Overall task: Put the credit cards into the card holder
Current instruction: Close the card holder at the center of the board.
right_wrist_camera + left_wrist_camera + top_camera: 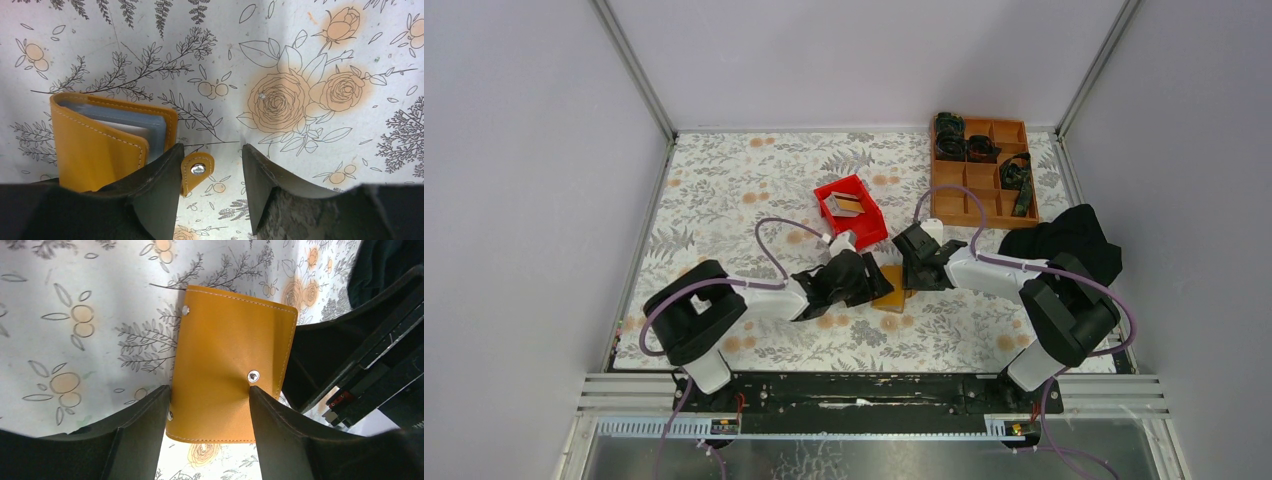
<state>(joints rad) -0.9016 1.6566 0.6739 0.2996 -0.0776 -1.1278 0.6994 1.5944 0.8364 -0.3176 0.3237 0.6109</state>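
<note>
Two robot arms meet over a small tan-orange leather bifold card holder (pixel 892 296) near the middle of a floral-printed counter (pixel 744 190). It lies just in front of a red plastic bin (pixel 871 228).

The left claw (pixel 209 392) stands partly open astride the holder's near end. One black finger (pixel 145 430) is at the holder's left edge, and the other (pixel 280 435) overlaps its stitched face beside a silver snap. Nothing is clamped between them.

The right claw (pixel 212 150) faces it from the other side with its fingers apart and gripping nothing. The holder's small snap tab (pixel 197 170) sits in the gap, just beside the left-hand finger.

From the right wrist camera the holder shows its open edge, the cover lifted a little. Grey-blue sheets are visible inside, but whether they are credit cards or lining cannot be told.

In the overhead view, small pale and tan objects rest in the red bin, too small to identify. An orange-brown compartment tray (pixel 936 175) holding dark items stands at the counter's far right. A crumpled black cloth (pixel 1069 245) lies near the right arm.
</note>
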